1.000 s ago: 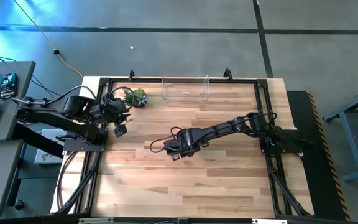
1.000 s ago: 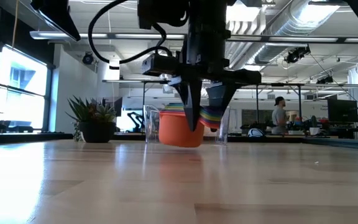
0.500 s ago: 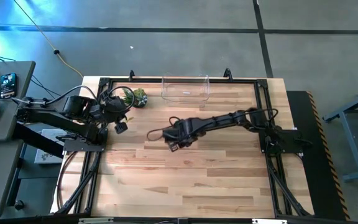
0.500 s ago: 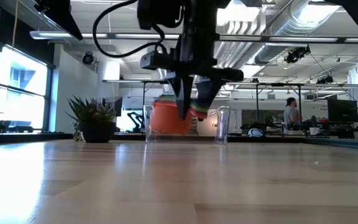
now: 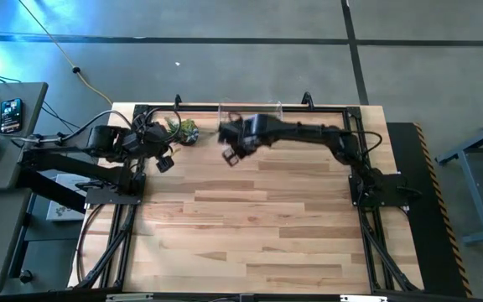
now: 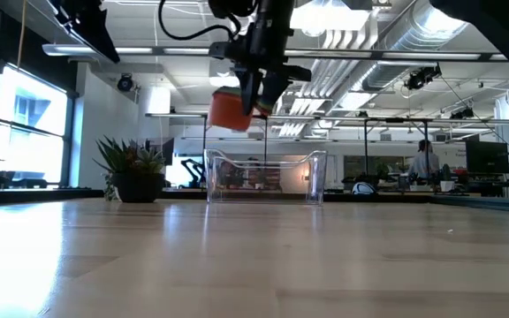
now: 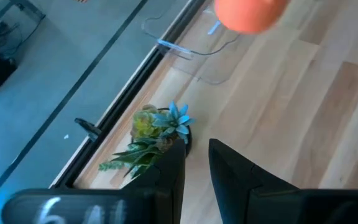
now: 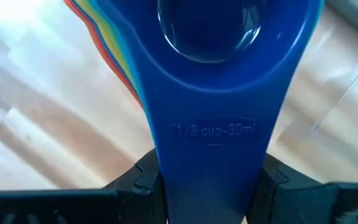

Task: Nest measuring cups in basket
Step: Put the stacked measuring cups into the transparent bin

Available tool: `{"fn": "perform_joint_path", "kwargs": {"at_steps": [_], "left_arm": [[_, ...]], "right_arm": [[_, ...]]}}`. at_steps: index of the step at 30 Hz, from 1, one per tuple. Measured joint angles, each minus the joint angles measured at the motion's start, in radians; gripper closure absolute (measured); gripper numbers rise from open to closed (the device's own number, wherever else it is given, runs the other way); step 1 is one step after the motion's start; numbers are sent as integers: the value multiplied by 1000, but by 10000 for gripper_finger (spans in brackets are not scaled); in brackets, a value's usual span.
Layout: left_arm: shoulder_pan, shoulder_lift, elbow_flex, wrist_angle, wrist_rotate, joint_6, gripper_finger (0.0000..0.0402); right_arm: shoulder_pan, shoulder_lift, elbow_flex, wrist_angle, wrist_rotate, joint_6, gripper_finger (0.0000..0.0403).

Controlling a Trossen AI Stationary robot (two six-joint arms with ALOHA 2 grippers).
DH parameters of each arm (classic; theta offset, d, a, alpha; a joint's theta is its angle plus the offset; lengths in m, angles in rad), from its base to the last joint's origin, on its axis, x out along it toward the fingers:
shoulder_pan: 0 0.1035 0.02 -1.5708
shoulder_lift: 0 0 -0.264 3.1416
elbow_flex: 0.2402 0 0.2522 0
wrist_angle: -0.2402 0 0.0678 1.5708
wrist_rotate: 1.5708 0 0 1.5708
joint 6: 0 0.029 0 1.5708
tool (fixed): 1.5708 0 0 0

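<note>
The measuring cups (image 8: 210,37) are nested in one stack, blue on top, with rainbow edges (image 8: 101,34) and the orange bowl (image 6: 228,110) outermost. My right gripper (image 5: 231,151) is shut on the stack's handles. In the low view it (image 6: 259,88) hangs in the air above the left end of the clear basket (image 6: 263,177). The basket (image 5: 268,116) rests on its base at the table's far edge. My left gripper (image 7: 197,168) is open and waits near the plant (image 7: 157,130); its view also shows the orange bowl (image 7: 250,12). My right gripper pinches the stacked handles (image 8: 210,155) between its two fingers (image 8: 145,180), one on each long edge, near the handles' free end. The fingers point down at a slant. The stack is lifted clear and tilts, with the bowls beyond and below the fingertips.
A small potted plant (image 5: 188,130) stands at the far left of the table, left of the basket. The wooden table top (image 5: 250,226) stretches out on the near side of both arms. A person (image 6: 427,163) stands far off in the room behind.
My right gripper has risen and swung from the table's middle toward the far edge. It has carried the nested cups from just above the table to well above the basket's left end. My left gripper has crept slightly toward the far edge.
</note>
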Motion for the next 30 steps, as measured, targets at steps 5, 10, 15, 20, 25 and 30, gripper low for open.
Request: {"fn": "perform_joint_path", "kwargs": {"at_steps": [5,10,15,20,25,30], "left_arm": [[52,0,0,0,0,0,339],[101,0,0,3,0,0,339],[146,0,0,3,0,0,339],[186,0,0,3,0,0,339],[217,0,0,3,1,-10,339],[243,0,0,3,0,-10,339]], "right_arm": [[-114,0,63,-11,7,-180,279],[-224,0,78,-4,6,-398,279],[-325,-1,49,40,-52,-623,279],[-387,0,-20,79,-131,-784,279],[-390,0,-95,113,-181,-867,279],[-372,0,-189,161,-190,-891,279]]}}
